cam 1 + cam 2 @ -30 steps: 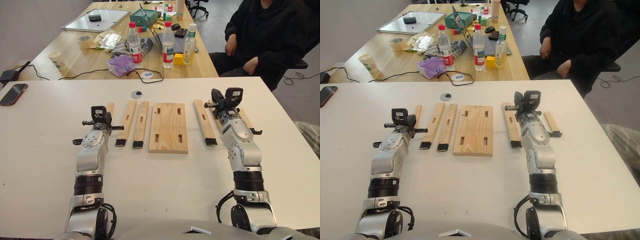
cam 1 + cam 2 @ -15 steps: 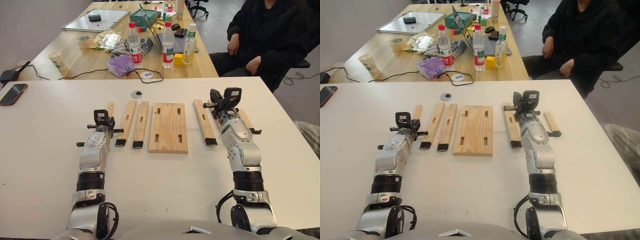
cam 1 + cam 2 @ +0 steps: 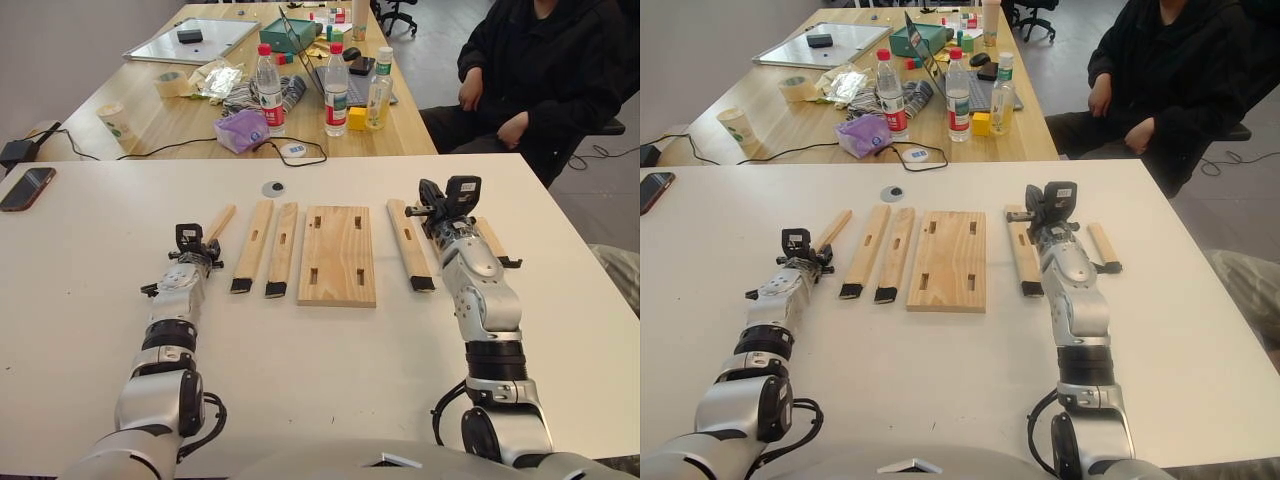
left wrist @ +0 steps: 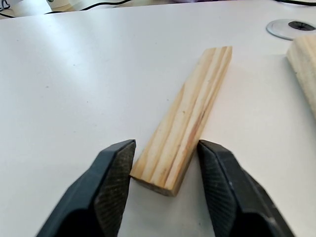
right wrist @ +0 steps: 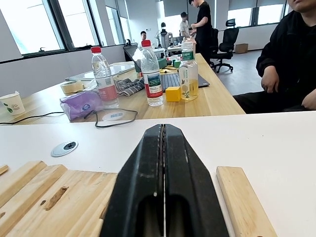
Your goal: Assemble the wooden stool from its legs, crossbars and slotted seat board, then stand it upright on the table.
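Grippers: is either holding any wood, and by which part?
Neither holds anything. The left gripper is open, straddling the near end of the crossbar; the right gripper is shut and empty.

I see a pale rectangular slotted wooden seat board lying flat on the white table. Two black-capped wooden legs lie just left of it, then a short thin wooden crossbar, with my left gripper at its near end. My right gripper sits between a third capped leg and a second short crossbar.
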Action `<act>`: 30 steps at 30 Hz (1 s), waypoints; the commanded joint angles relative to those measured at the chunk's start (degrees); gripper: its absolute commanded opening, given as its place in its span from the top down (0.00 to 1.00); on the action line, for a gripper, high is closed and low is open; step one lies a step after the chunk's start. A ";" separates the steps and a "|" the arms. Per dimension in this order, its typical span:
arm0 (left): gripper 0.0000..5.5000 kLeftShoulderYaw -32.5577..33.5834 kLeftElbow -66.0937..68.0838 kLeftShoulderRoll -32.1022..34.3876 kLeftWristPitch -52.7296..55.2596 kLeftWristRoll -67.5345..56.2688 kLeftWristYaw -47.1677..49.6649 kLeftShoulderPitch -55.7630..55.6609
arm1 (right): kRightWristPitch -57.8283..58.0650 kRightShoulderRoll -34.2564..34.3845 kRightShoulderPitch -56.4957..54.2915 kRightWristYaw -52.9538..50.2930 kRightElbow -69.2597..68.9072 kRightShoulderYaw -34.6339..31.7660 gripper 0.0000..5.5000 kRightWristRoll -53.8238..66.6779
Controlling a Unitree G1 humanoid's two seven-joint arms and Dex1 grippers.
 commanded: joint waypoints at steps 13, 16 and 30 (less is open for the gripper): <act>0.65 -1.26 -2.59 0.82 12.90 -3.49 -9.52 3.83 | -0.10 0.58 -0.64 -0.23 -0.07 0.55 1.00 -0.12; 0.73 -1.57 -4.64 0.72 13.53 -3.39 -8.97 5.52 | -0.20 0.50 -0.77 -0.08 0.04 0.57 1.00 -0.10; 0.77 -8.28 -55.33 -0.24 3.72 -5.53 -12.17 6.87 | 29.58 0.99 -17.33 4.23 0.81 -12.61 0.96 33.92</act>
